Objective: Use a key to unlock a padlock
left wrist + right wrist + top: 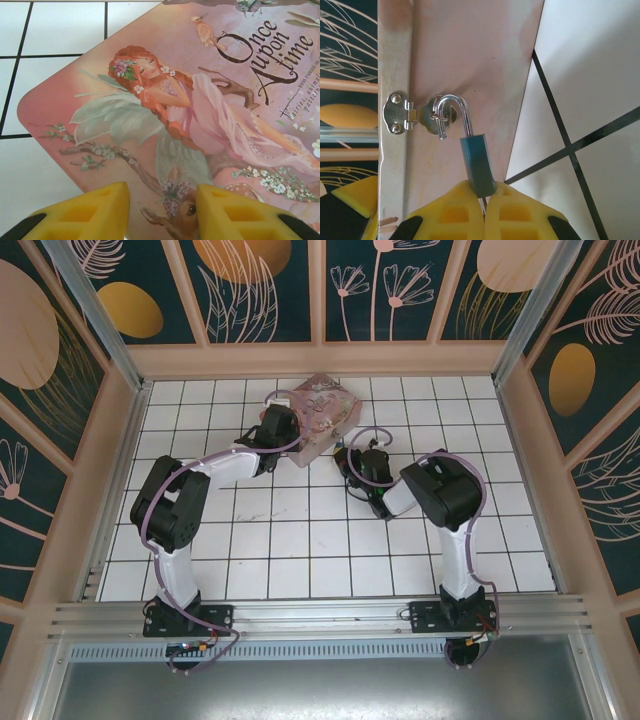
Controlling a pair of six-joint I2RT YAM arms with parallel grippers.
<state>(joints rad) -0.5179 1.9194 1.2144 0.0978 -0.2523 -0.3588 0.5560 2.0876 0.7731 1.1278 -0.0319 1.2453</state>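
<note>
Blue padlock [476,165], silver shackle [461,106] through hasp [426,116] — right jaws clench key [483,204], left jaws released.

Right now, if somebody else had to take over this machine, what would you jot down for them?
Left fingers: apart, poised at the corner of the pink fairy tin box; contact unclear.
Right fingers: shut below the blue padlock, apparently pinching the key, a dark sliver at the lock's underside.
The padlock is hooked by its shackle through the tin's hasp.
Done: the key seems inserted. The shackle's short leg looks free of the body, so it may already be unlocked.
Left: confirm that, then unhook the padlock.
</note>
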